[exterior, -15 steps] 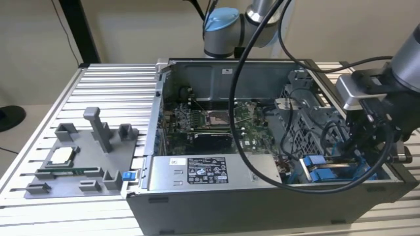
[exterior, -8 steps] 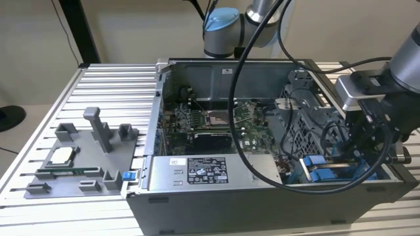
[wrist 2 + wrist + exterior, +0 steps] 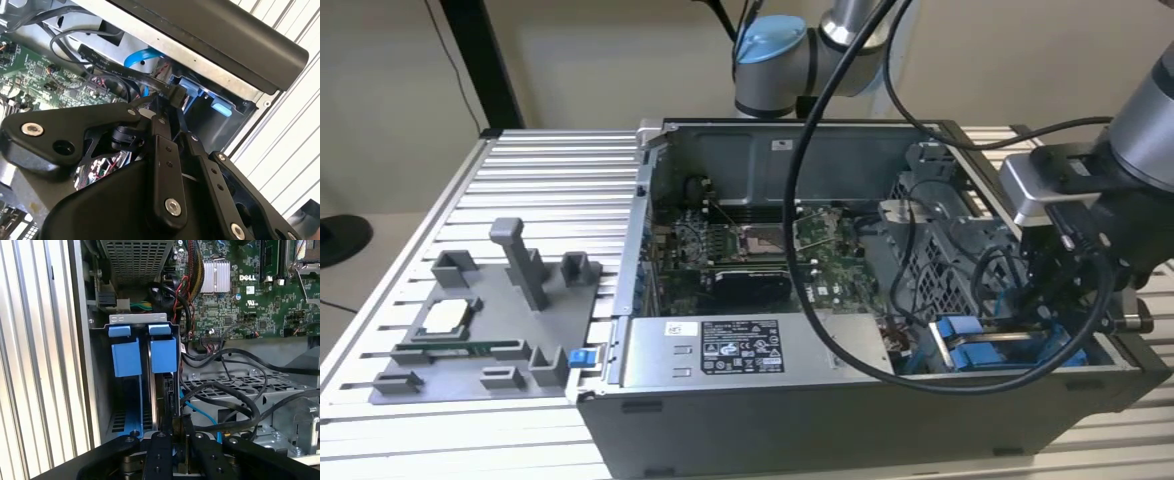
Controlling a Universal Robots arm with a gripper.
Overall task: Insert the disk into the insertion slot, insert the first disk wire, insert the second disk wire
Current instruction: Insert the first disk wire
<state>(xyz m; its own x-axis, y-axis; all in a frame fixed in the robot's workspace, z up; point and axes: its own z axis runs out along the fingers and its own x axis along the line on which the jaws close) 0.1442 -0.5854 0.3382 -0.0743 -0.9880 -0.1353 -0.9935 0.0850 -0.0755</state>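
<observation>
Reaching down into the open computer case (image 3: 854, 420) at the exterior view's right, the gripper (image 3: 1047, 310) hangs over the blue guide parts of the insertion slot (image 3: 974, 350). The case stands on a slatted metal desk (image 3: 534, 160), with a labelled power supply box (image 3: 734, 350) along its near side. A grey fixture tray (image 3: 480, 340) lies on the desk at the exterior view's left.

In the second wrist view, the jaws are drawn together on the black connector of a disk wire (image 3: 177, 95). The wire's flat black lead runs back toward the green motherboard (image 3: 30, 65). Blue slot parts sit just beyond the connector.

In the first wrist view, the disk (image 3: 165, 390) stands on edge inside the insertion slot. Its blue carrier tab (image 3: 163, 354) sits beside a second blue tab (image 3: 125, 357). The gripper meets the disk's near edge, with loose black cables (image 3: 235, 400) beside it.
</observation>
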